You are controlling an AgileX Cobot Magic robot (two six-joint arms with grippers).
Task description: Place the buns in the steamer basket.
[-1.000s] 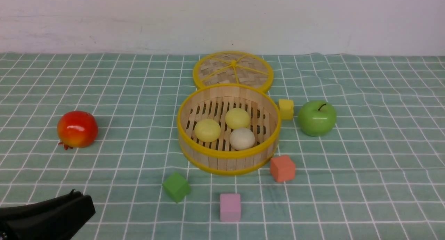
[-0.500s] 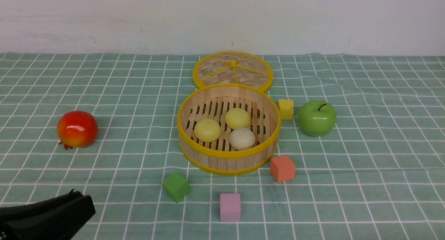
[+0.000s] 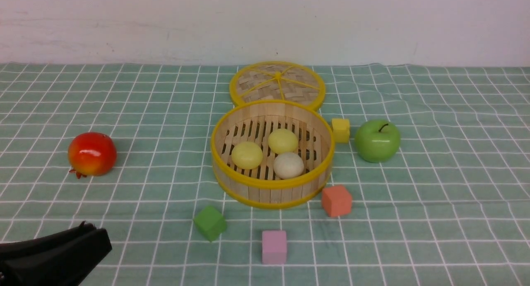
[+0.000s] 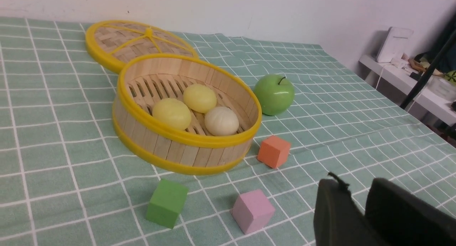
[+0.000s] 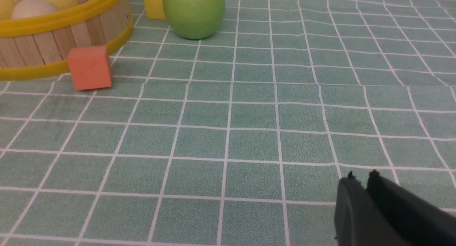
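The steamer basket (image 3: 271,193) is made of pale wood strips, with smooth yellow rims that look like plastic. Its floor is wood slats. The three buns (image 3: 283,141) inside look smooth and soft, not shiny. The lid (image 3: 277,84) is woven from flat bamboo strips and has a yellow rim too. The green apple (image 3: 377,140) is very shiny and smooth, like plastic. The red fruit (image 3: 92,153) is shiny as well. The coloured cubes (image 3: 336,200) look dull and a bit soft, like foam. The table (image 3: 434,203) is covered with a green cloth that has white lines and small wrinkles. The black fingers (image 4: 335,207) look dull.
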